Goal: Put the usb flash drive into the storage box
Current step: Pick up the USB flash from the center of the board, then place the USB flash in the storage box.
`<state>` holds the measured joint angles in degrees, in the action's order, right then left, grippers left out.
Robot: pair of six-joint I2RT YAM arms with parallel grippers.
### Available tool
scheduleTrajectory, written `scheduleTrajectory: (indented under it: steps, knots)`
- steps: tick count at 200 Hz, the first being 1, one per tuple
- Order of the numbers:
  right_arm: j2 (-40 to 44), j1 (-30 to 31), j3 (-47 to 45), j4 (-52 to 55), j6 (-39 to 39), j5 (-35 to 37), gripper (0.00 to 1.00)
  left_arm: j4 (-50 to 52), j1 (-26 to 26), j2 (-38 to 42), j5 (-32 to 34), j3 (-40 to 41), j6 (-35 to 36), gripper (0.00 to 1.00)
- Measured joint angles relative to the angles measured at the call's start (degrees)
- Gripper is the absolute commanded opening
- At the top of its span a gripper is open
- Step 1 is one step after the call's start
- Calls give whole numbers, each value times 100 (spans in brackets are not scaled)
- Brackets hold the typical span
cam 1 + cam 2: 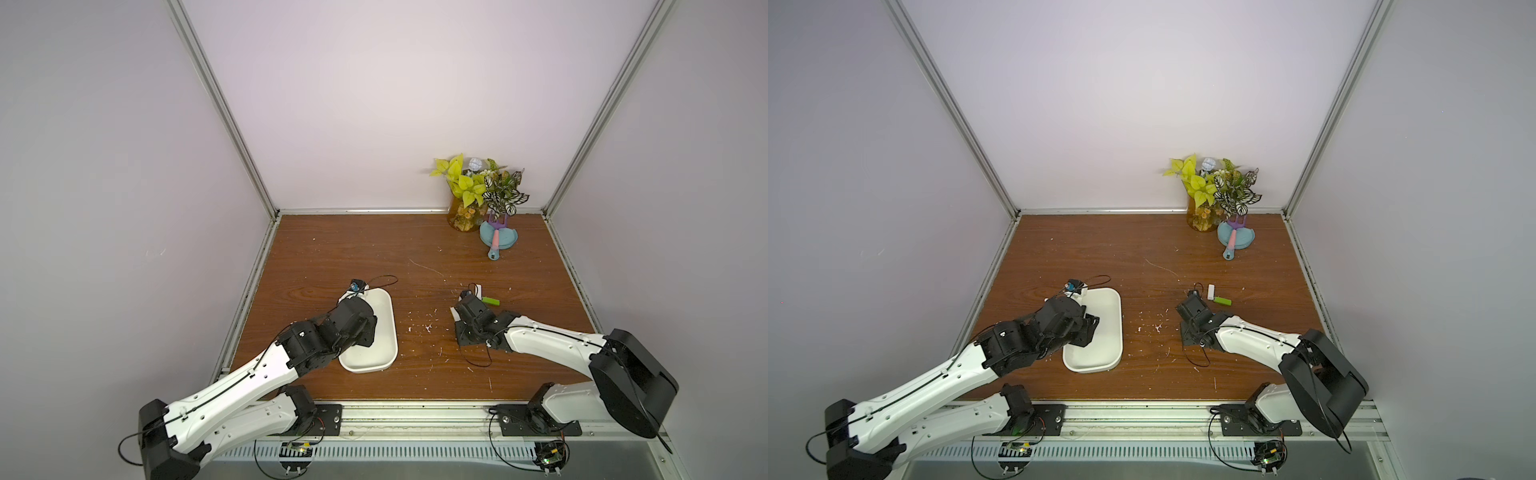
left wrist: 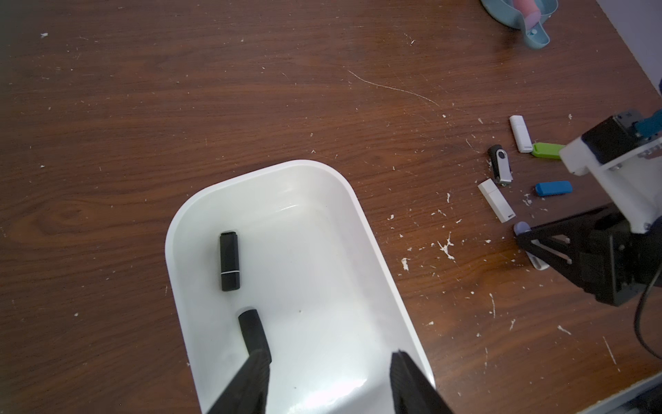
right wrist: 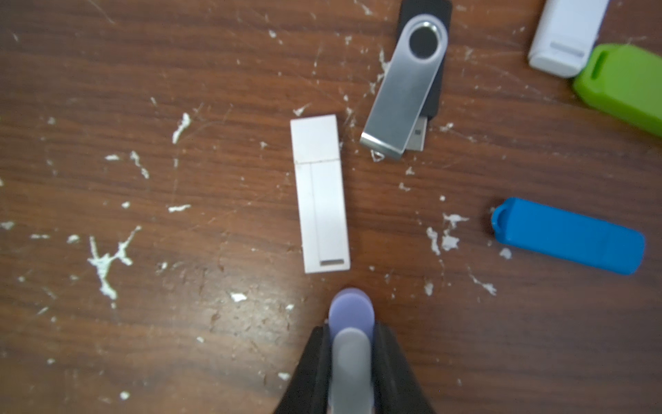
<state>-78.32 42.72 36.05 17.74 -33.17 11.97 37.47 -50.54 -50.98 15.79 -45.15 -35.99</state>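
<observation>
One lavender drive pinched in right jaws, left jaws spread; I must lift level toward storage box.

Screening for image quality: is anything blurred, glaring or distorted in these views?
Right wrist view: the purple-capped stick pinched in the right tool is out of focus, and glare whitens the table beside it. Left wrist view: sharp, glare on the floor of the white tray. Both top views: evenly lit, frame rails splayed by the wide lens.
</observation>
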Motion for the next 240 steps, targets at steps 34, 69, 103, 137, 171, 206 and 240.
scheduleTrajectory:
  steps: [34, 69, 103, 137, 171, 206, 240]
  knots:
    - [450, 341, 535, 203, -190, -514, 13, 2, 0, 212, 59, 0, -4, 54]
    - [577, 1036, 1331, -402, -608, -962, 12, 0, 0, 592, 201, 2, -42, 54]
    - [-470, 1615, 2201, -1084, -994, -1102, 12, 2, 0, 920, 334, 42, -83, 54]
    - [-1862, 1893, 3032, -1440, -1281, -1082, 9, 2, 0, 1239, 455, 57, -107, 54]
    - [-2841, 1919, 3451, -1641, -1591, -1075, 10, 2, 0, 1451, 551, 74, -146, 56]
    - [-3694, 1912, 4022, -1740, -1775, -1054, 11, 2, 0, 1467, 577, 90, -166, 56]
    - [-4138, 1908, 4621, -1714, -1871, -885, 12, 2, 0, 1397, 590, 90, -181, 56]
